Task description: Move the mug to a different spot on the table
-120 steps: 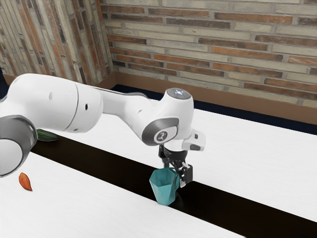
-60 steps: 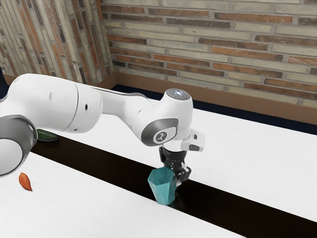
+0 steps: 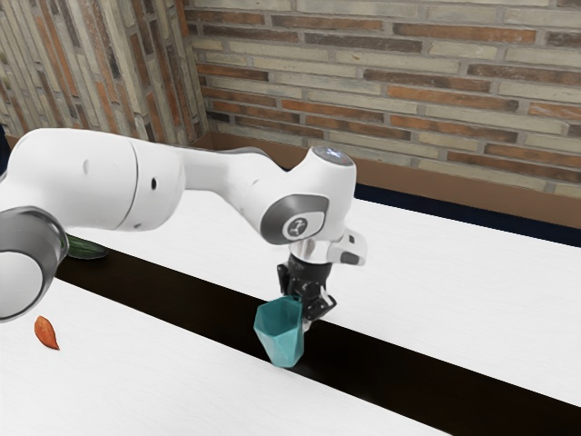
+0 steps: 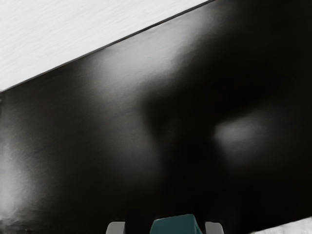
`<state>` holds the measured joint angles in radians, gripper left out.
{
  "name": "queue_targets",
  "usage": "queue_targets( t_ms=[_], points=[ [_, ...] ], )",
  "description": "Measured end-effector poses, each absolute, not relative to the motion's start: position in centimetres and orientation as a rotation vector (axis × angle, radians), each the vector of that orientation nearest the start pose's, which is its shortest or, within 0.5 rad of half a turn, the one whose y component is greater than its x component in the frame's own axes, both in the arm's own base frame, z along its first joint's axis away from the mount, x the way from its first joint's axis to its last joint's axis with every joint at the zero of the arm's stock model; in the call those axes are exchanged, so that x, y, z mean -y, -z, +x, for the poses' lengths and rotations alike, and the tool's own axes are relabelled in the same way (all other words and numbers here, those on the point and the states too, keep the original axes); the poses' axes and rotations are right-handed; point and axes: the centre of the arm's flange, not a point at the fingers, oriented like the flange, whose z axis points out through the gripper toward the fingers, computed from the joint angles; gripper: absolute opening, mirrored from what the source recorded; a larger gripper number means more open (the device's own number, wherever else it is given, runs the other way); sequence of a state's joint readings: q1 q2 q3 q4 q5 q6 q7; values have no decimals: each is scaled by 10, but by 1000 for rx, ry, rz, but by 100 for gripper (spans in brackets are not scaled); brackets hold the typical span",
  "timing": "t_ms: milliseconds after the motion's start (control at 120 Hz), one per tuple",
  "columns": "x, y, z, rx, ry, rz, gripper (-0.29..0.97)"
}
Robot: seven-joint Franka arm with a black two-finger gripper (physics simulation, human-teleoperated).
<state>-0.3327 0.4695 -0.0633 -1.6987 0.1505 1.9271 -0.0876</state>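
We hold the teal mug (image 3: 278, 334) by its handle, gripper (image 3: 304, 307) clamped on it, at the table's (image 3: 472, 272) dark strip; set-down elsewhere remains.

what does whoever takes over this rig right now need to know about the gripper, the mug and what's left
Gripper: shut on the teal mug, gripping its handle. In the wrist view the fingers stand on either side of the handle.
Teal mug: tilted, over the dark stripe that runs between the white parts of the table. I cannot tell if its base is off the surface.
Done: the grasp is made.
Left: carry the teal mug to a new spot on the table, set it upright, release.
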Motion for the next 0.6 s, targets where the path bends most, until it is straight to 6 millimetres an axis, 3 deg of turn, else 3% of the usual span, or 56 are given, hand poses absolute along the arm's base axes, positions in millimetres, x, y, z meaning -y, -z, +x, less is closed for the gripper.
queue_targets(
  t_ms=[600],
  points=[
    [168, -299, 633, -284, -488, -2918, 5]
  ],
)
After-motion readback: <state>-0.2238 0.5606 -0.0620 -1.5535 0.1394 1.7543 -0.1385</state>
